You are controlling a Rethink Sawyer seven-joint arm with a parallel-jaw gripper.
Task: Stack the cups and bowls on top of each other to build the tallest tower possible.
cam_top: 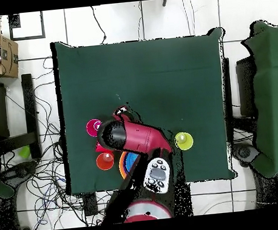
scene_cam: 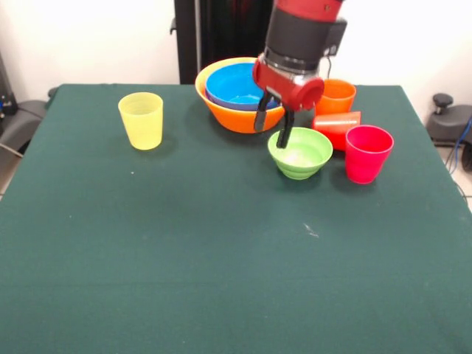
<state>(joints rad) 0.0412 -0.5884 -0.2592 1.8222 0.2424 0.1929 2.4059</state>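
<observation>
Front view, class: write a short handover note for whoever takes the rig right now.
Gripper: open, fingers in the air above the left side of the light green bowl, nothing lifted.
Blue bowl nested in the large orange bowl, a purple rim between them.
Yellow cup upright, alone.
Magenta cup and orange cup upright; red cup on its side between them.
Done: bowls nested.
Left: green bowl and all four cups.

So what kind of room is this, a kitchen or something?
More likely a robotics lab: the robot arm works over a green-clothed table, loose cables trail across the tiled floor, and more tables stand alongside.
</observation>
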